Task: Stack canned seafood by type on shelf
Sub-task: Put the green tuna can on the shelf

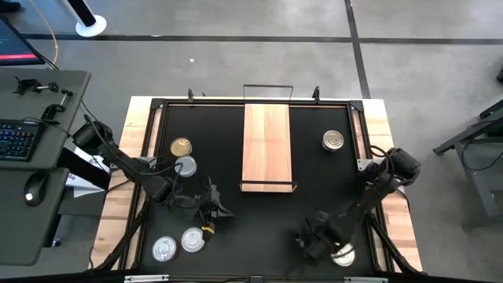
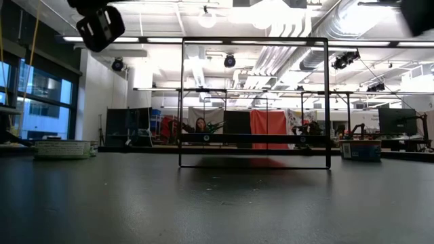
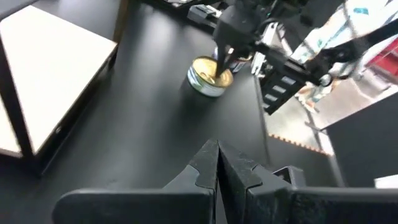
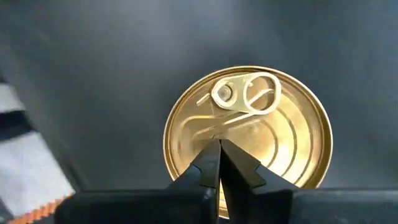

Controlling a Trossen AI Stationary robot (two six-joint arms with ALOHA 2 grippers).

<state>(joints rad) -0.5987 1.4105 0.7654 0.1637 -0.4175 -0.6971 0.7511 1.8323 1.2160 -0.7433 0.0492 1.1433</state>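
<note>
**Operator:** Checking the right gripper [image 4: 219, 163] first: what state, and where does the tin sit?

**Technician:** Fingers pressed together with nothing between them. They hang directly above a gold-lidded tin [image 4: 247, 140], tips over the lid's middle and the pull ring on the lid's far side. In the high view this tin [image 1: 343, 255] lies at the table's near right corner, partly under the arm. A round tin has no long axis to align with; the jaws would need to part before straddling its rim.

**Operator:** And the shelf?

**Technician:** The shelf [image 1: 266, 145] lies well apart, toward the table's centre and farther back, bare. The right arm is nearer this tin.

**Operator:** Left gripper?

**Technician:** The left gripper [image 3: 218, 163] is clenched and empty, waiting at near left.

**Operator:** Any readable labels?

**Technician:** None; no lettering is legible.
</note>
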